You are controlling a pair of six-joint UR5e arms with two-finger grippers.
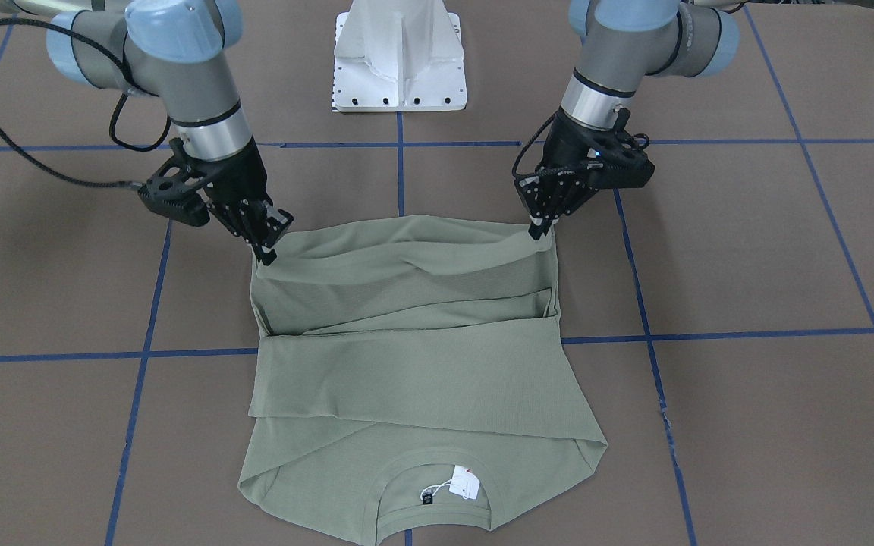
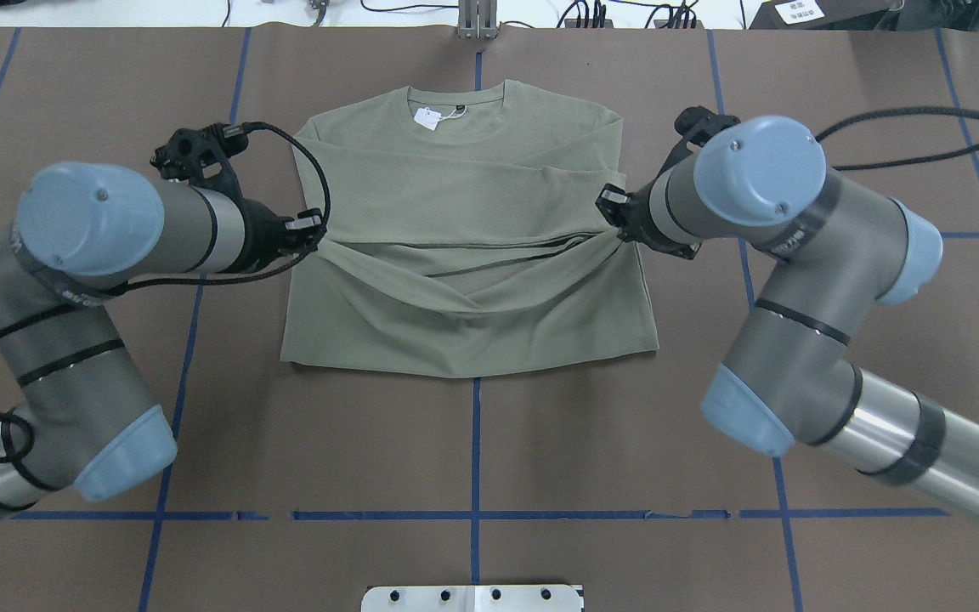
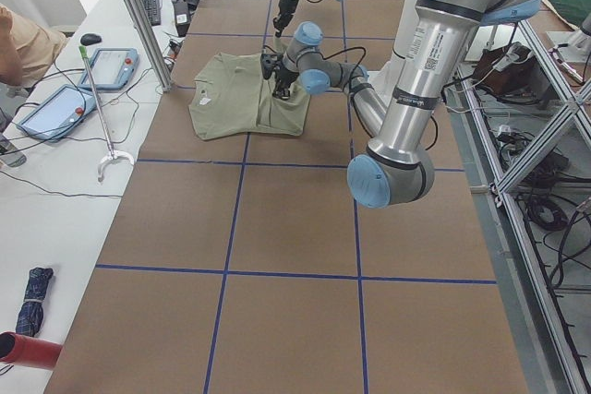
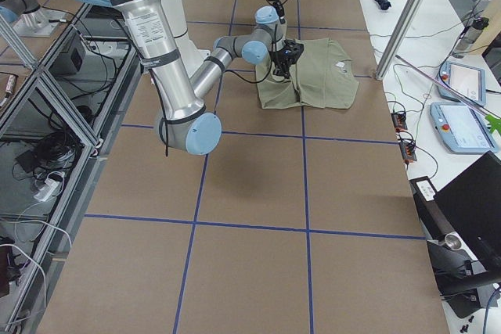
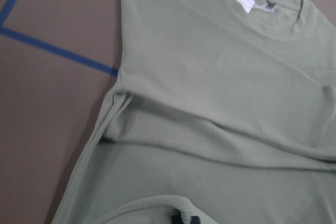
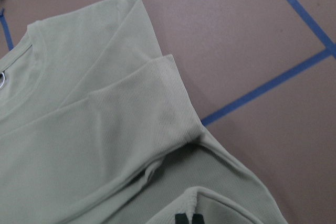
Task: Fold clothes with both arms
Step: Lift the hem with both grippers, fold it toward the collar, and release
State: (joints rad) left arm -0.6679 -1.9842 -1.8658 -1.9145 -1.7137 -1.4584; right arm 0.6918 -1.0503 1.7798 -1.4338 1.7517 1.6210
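The sage-green shirt (image 1: 422, 379) lies flat on the brown table, collar and white hang tag (image 1: 466, 483) on the side away from the robot, sleeves folded across the chest. Its lower part is lifted and draped between the two arms. My left gripper (image 1: 542, 229) is shut on one hem corner and my right gripper (image 1: 266, 254) is shut on the other. From overhead, the left gripper (image 2: 317, 235) and right gripper (image 2: 613, 223) hold the shirt (image 2: 464, 187) at mid-body height, with fabric sagging between them. Each wrist view shows a pinched hem edge (image 5: 157, 205) (image 6: 210, 198) at the bottom.
The white pedestal base (image 1: 400, 61) stands behind the shirt on the robot's side. Blue tape lines (image 2: 476, 442) cross the brown table cover. A side table holds tablets (image 3: 55, 108) and cables, and a person's arm (image 3: 23, 39) shows at its edge.
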